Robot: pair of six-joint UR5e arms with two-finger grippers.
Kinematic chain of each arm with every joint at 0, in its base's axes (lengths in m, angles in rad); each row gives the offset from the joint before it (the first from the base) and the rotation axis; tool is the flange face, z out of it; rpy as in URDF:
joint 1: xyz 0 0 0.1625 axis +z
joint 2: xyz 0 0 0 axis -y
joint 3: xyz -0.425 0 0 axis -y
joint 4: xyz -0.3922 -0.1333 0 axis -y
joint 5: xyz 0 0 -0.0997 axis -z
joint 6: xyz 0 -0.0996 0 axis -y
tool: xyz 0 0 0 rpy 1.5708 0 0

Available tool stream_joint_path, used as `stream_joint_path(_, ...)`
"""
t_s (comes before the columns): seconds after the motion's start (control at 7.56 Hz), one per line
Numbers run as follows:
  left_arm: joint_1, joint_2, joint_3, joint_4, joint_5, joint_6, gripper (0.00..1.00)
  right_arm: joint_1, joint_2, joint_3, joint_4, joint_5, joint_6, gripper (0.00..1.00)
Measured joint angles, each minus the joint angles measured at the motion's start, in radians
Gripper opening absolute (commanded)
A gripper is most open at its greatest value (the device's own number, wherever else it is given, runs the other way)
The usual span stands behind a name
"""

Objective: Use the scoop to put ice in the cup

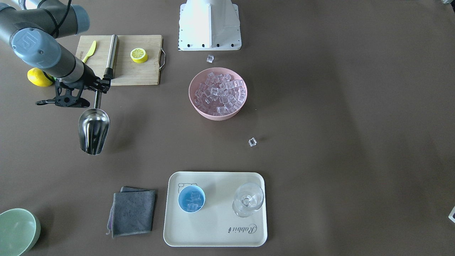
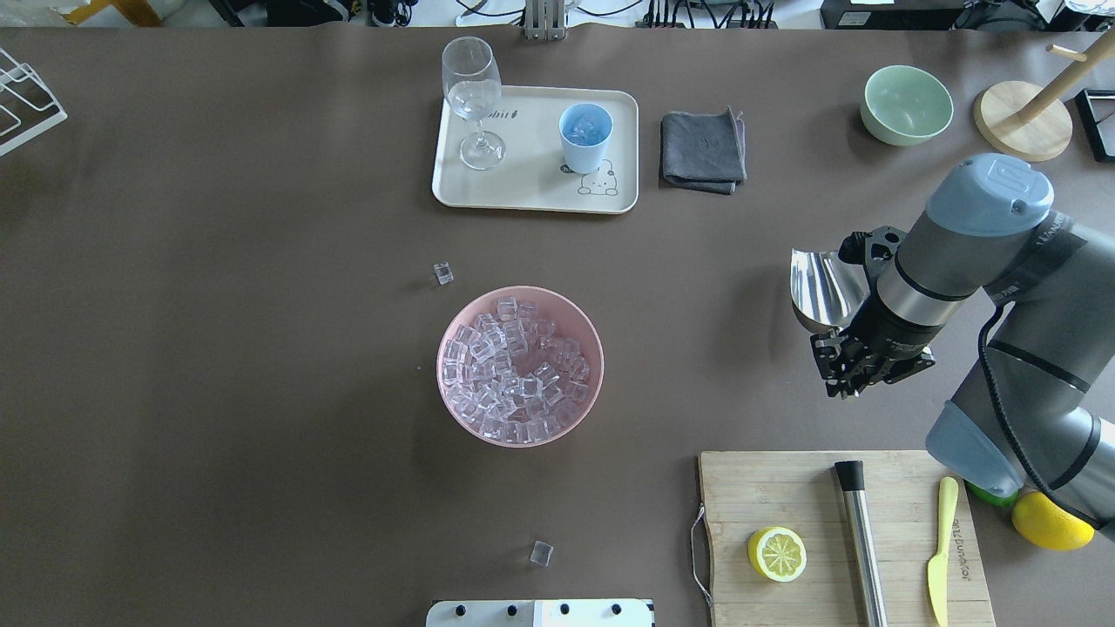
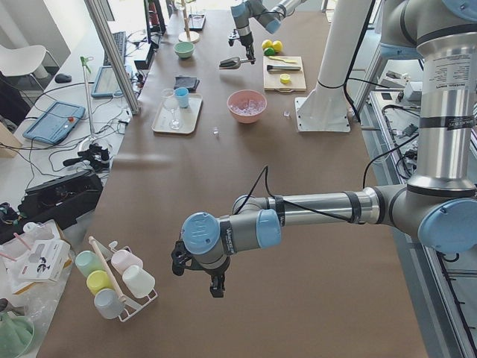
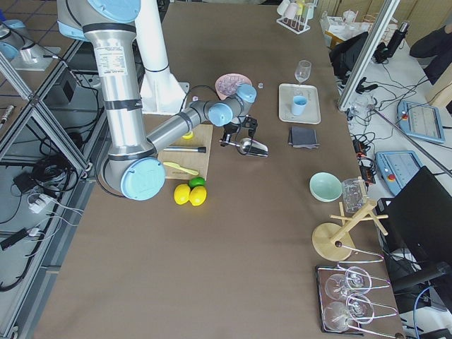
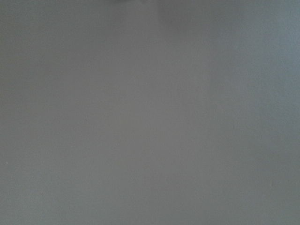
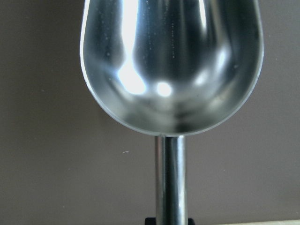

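My right gripper (image 1: pixel 96 93) is shut on the short handle of the shiny steel scoop (image 1: pixel 93 131), held above the bare table with its trough level and empty (image 6: pixel 171 61). The scoop also shows in the overhead view (image 2: pixel 819 292), to the right of the pink bowl (image 2: pixel 453 409) full of ice (image 2: pixel 514 370). The light-blue cup (image 1: pixel 191 199) stands on the cream tray (image 1: pixel 217 231) with a few ice cubes inside. My left gripper (image 3: pixel 216 287) hangs over bare table far from these things, and I cannot tell whether it is open.
A clear stemmed glass (image 1: pixel 248 199) stands on the tray. A grey cloth (image 1: pixel 133 211), a pale green bowl (image 1: pixel 16 231), loose cubes (image 1: pixel 252 142) (image 1: pixel 210 58), and a cutting board (image 1: pixel 138 76) with half lemon, steel rod (image 1: pixel 111 57) and yellow knife lie around.
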Motion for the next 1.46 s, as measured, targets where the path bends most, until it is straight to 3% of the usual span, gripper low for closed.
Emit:
stream_joint_path(0.53,-0.004,0.006,-0.002,0.000,0.001,0.000,0.99,-0.077,-0.001,-0.016,0.063,-0.054,0.064,0.00)
stream_joint_path(0.66,-0.004,0.005,-0.002,0.000,0.001,0.000,0.99,-0.083,0.001,-0.024,0.065,-0.060,0.065,0.22)
stream_joint_path(0.79,-0.004,0.005,-0.002,0.000,0.001,0.000,0.99,-0.086,0.004,-0.034,0.067,-0.063,0.061,0.74)
stream_joint_path(0.93,-0.003,0.005,-0.003,0.000,0.001,0.000,0.99,-0.087,0.008,-0.046,0.069,-0.063,0.053,0.99)
stream_joint_path(1.46,-0.003,0.005,-0.003,0.000,0.002,0.000,0.98,-0.042,0.041,-0.037,0.039,-0.022,-0.022,1.00)
